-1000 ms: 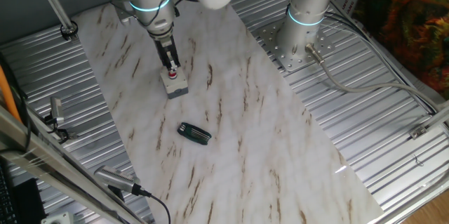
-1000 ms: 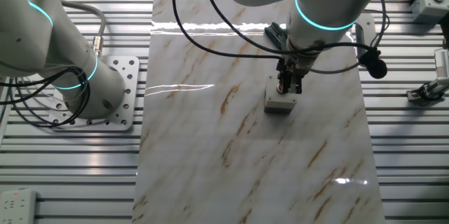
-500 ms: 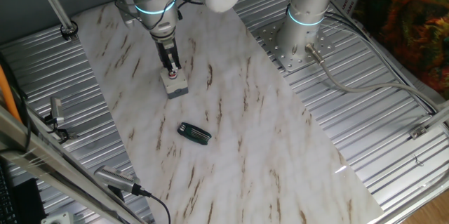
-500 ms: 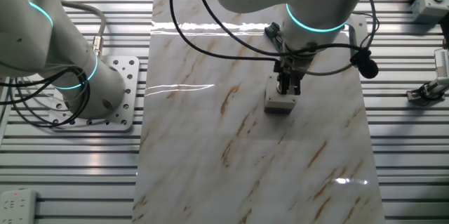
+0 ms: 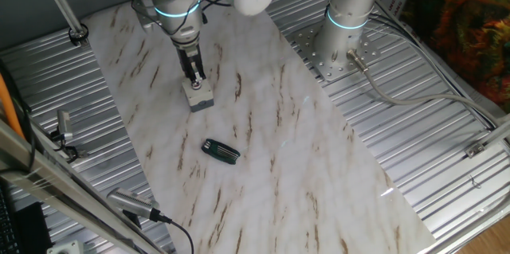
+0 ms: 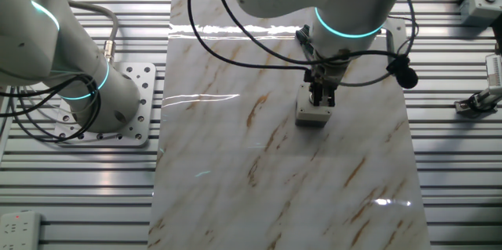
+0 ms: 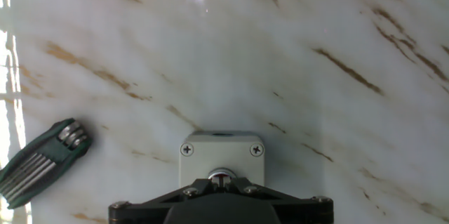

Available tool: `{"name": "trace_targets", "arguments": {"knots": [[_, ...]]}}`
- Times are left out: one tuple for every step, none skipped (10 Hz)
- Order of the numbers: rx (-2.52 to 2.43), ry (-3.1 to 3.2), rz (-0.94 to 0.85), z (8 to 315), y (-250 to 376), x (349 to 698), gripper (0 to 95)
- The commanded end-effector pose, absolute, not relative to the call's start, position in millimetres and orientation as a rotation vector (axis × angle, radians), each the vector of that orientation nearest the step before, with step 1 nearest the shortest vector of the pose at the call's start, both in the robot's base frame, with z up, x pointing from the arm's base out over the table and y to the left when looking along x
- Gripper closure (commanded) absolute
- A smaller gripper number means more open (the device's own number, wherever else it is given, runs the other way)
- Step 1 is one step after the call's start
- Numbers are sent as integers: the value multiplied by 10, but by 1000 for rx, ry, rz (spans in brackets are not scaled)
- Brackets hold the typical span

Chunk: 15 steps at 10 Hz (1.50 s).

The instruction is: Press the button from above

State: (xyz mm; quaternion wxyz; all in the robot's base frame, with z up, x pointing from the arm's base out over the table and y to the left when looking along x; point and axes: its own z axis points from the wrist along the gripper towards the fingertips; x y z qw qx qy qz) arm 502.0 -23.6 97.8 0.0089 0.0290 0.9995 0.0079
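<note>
The button's white-and-grey box (image 5: 199, 97) stands on the marble board, left of centre. It also shows in the other fixed view (image 6: 311, 114) and in the hand view (image 7: 222, 152). My gripper (image 5: 194, 82) points straight down onto the box top, with its dark fingers together. In the other fixed view the gripper (image 6: 321, 99) hides the button. In the hand view only a sliver of the red button (image 7: 222, 175) with its metal ring shows under the gripper (image 7: 222, 182), whose tips meet on it.
A dark oblong hex-key set (image 5: 221, 151) lies on the board in front of the box, and shows at the left of the hand view (image 7: 38, 162). A second arm's base (image 5: 344, 31) stands at the board's right. Ribbed metal table surrounds the board (image 5: 303, 150).
My gripper has come down a little onto the box. The red button top that showed under the fingertips a second ago is now covered in the fixed views.
</note>
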Motion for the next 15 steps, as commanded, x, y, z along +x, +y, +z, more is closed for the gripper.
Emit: {"name": "trace_targets", "arguments": {"knots": [[75,3073,56,802,-224,5021,950],[56,3115,14,900,-235,5029,950],[34,3192,-22,1171,-247,5064,950],[77,3275,15,1390,-244,5102,950],[104,3272,66,1580,-223,5132,950],[92,3266,42,1703,-197,5151,950],[87,3257,55,1690,-200,5153,950],[85,3249,54,1682,-202,5154,950],[87,3251,58,1683,-201,5154,950],[85,3254,55,1682,-202,5153,950],[88,3245,60,1677,-203,5152,950],[82,3242,63,1666,-203,5153,950],[76,3240,55,1657,-204,5155,950],[77,3238,58,1648,-206,5157,950],[76,3239,53,1640,-207,5158,950]]}}
